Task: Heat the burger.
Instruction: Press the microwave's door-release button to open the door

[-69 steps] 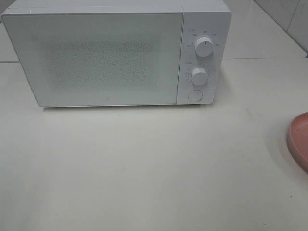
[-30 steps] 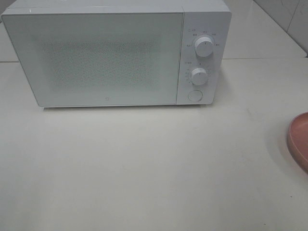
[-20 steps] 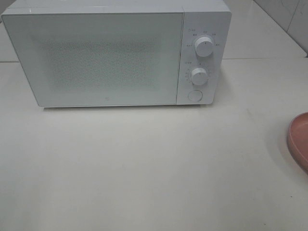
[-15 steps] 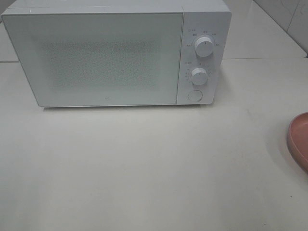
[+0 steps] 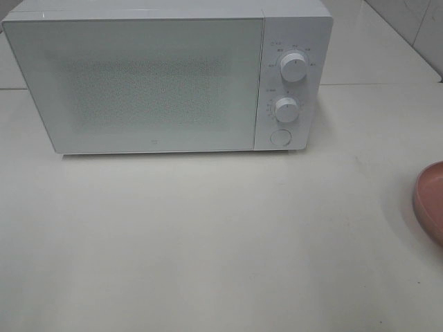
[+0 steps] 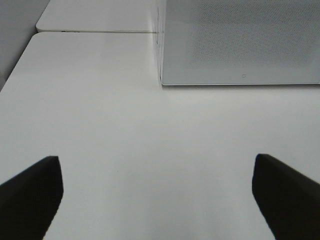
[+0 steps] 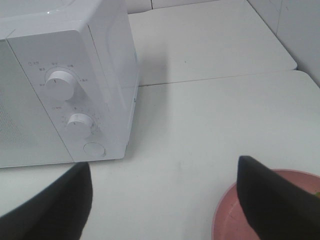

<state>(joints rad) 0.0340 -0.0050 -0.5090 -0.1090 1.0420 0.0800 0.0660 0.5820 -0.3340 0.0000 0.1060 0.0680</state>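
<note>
**Both pincers wide over the worktop, microwave shut, burger hidden**

The left pincer [image 6: 156, 160] shows only in its own wrist view. Its two dark fingers [image 6: 30, 195] stand far apart with nothing between them but bare white worktop [image 5: 208, 242]. It hangs in front of the lower left corner of the microwave [image 5: 291, 21], well away from that corner, with bare worktop between.

The microwave is a white box set toward the back of the worktop, slightly left of the middle in the high view. Its door [image 5: 138, 83] takes up most of the front and is closed, and the speckled pane lets nothing inside be seen. Right of the door is the control strip, with an upper knob [image 5: 294, 68], a lower knob [image 5: 286, 109] beneath it, and a round button [image 5: 279, 137] at the bottom. The small print around the knobs is too fine to read. A seam runs across the worktop behind the microwave's right side.

The right pincer [image 7: 164, 164] also shows only in its own wrist view. It is spread wide, empty, and raised above the surface, to the right of the control strip and apart from it.

At the far right edge of the high view lies a round pink plate [image 5: 429, 204], cut off by the frame and well apart from the microwave. In the right wrist view one finger [image 7: 275, 195] covers much of this plate. A small green-yellow speck [image 7: 316, 192] shows at the plate's edge beside that finger. It may be part of the burger, but it is too small to tell, and no more of the burger can be made out.
</note>
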